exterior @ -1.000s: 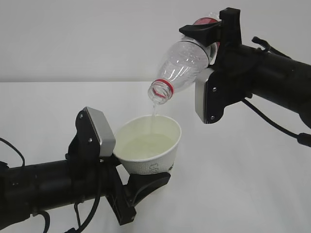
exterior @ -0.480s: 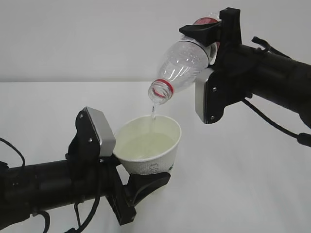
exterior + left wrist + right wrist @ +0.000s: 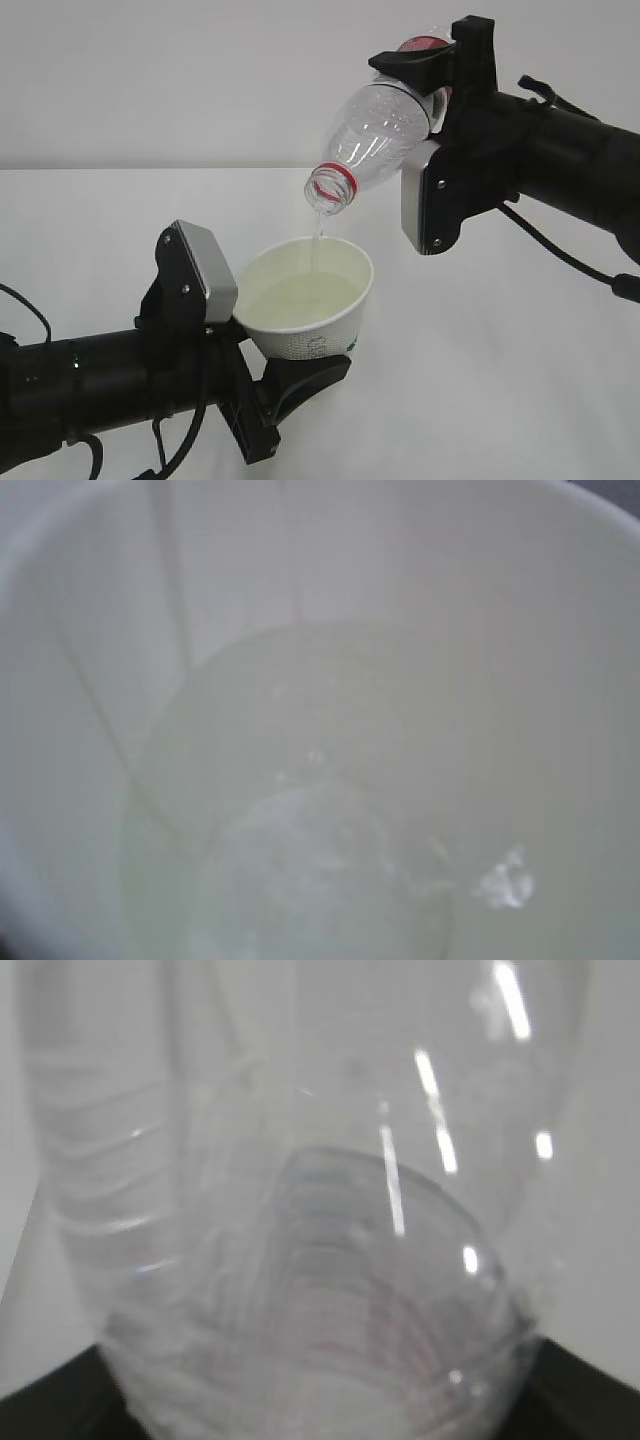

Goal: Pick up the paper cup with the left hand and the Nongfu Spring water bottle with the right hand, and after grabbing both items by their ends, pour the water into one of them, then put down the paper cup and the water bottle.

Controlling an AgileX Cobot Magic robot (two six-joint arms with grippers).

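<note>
At lower centre, the left hand (image 3: 262, 352) clamps the paper cup (image 3: 306, 312) upright; upper right, the right hand (image 3: 432, 110) grips the tilted Nongfu Spring water bottle (image 3: 375, 138), water (image 3: 317, 228) streaming into the cup

The back end of the water bottle (image 3: 385, 125) is hidden behind the right hand (image 3: 437, 120), the bottom of the paper cup (image 3: 305, 300) is hidden in the left hand (image 3: 255, 345), both wrist views are blurry, and both arms are cut off at the edges.
</note>
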